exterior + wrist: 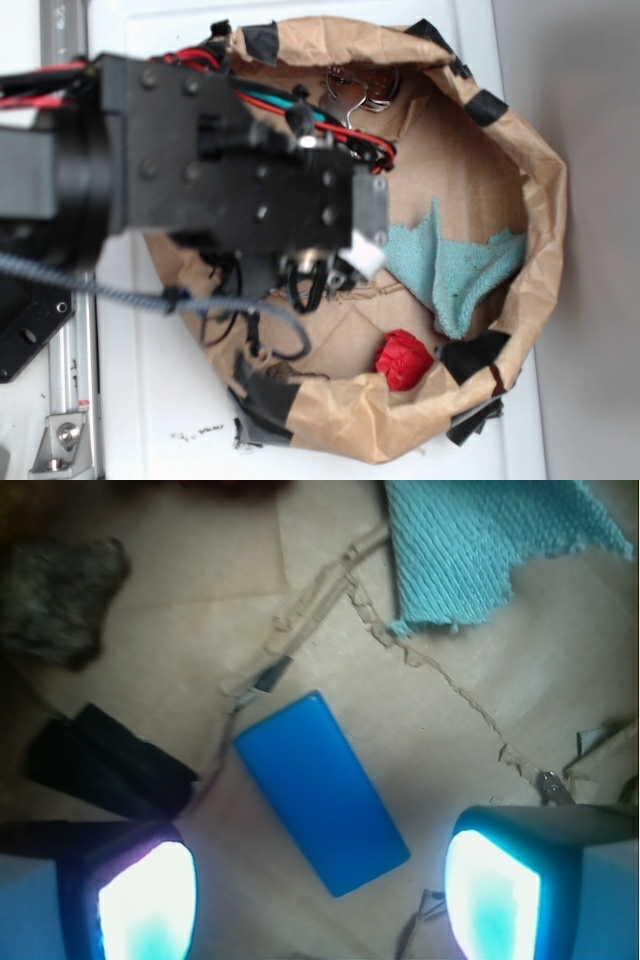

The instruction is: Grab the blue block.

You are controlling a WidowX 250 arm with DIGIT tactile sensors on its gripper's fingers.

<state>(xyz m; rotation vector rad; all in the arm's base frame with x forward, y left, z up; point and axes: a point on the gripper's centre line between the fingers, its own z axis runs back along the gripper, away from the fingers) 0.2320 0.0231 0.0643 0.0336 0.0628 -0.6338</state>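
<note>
Blue block (321, 791) lies flat on the brown paper floor (200, 630), seen from my wrist view, set at a slant with one end toward upper left and the other toward lower right. It sits between my two fingers, touching neither. My claw (320, 890) is open wide; left fingertip (145, 900) glows pale at the bottom left, right fingertip (495, 895) at the bottom right.

Going left to right in the wrist view: a dark mottled lump (60, 600) at upper left, a black strip (105, 765) just left of the block, then the block, then a torn paper seam (420, 665) running down to the right, and a teal cloth (490, 545) at the top right, apart from the block.

Outside view: my arm (200, 170) covers the left half of a rolled-down paper bag (545, 200). Block is hidden there. Keys (355, 90) lie near the bag's top wall, the teal cloth at right, a red crumpled ball (403, 360) near the bottom.
</note>
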